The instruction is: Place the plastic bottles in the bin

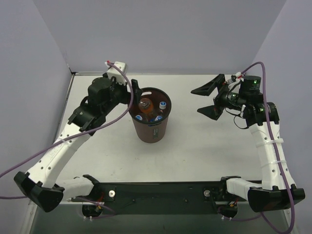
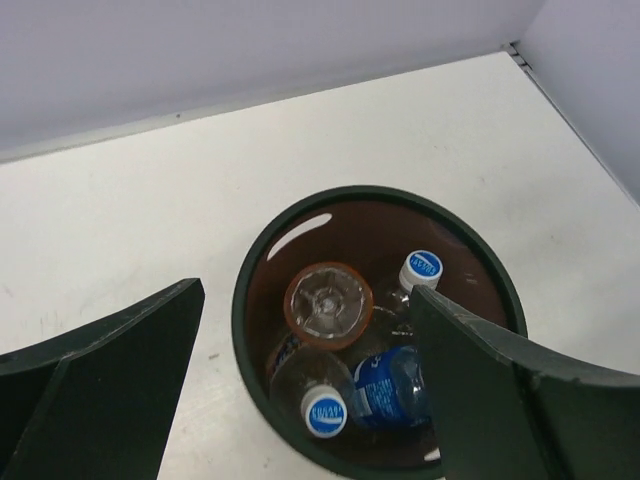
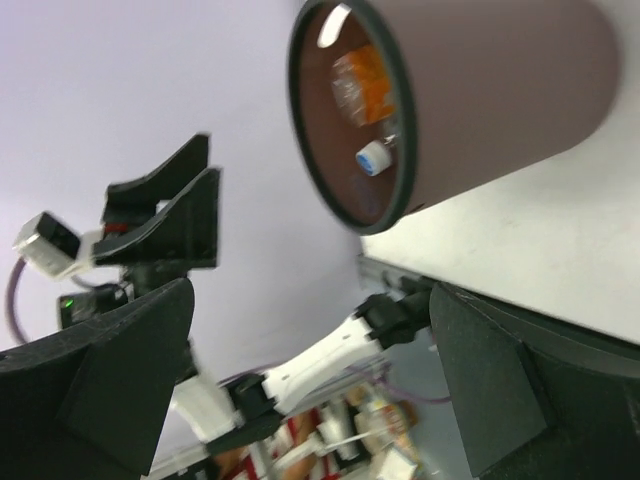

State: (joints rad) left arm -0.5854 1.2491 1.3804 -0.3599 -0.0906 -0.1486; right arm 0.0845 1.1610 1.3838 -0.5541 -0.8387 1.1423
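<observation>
The left gripper [image 1: 132, 95] holds its jaws wide apart and empty over the bin [image 1: 152, 131]. Below the jaws, the plastic bottles [image 2: 390, 385] lie inside it. The right gripper [image 1: 196, 101], jaws also apart and empty, faces the bin across the table [image 1: 195, 156].

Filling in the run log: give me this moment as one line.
left gripper: open, over bin | right gripper: open, empty, apart from bin | bottles: inside bin
</observation>
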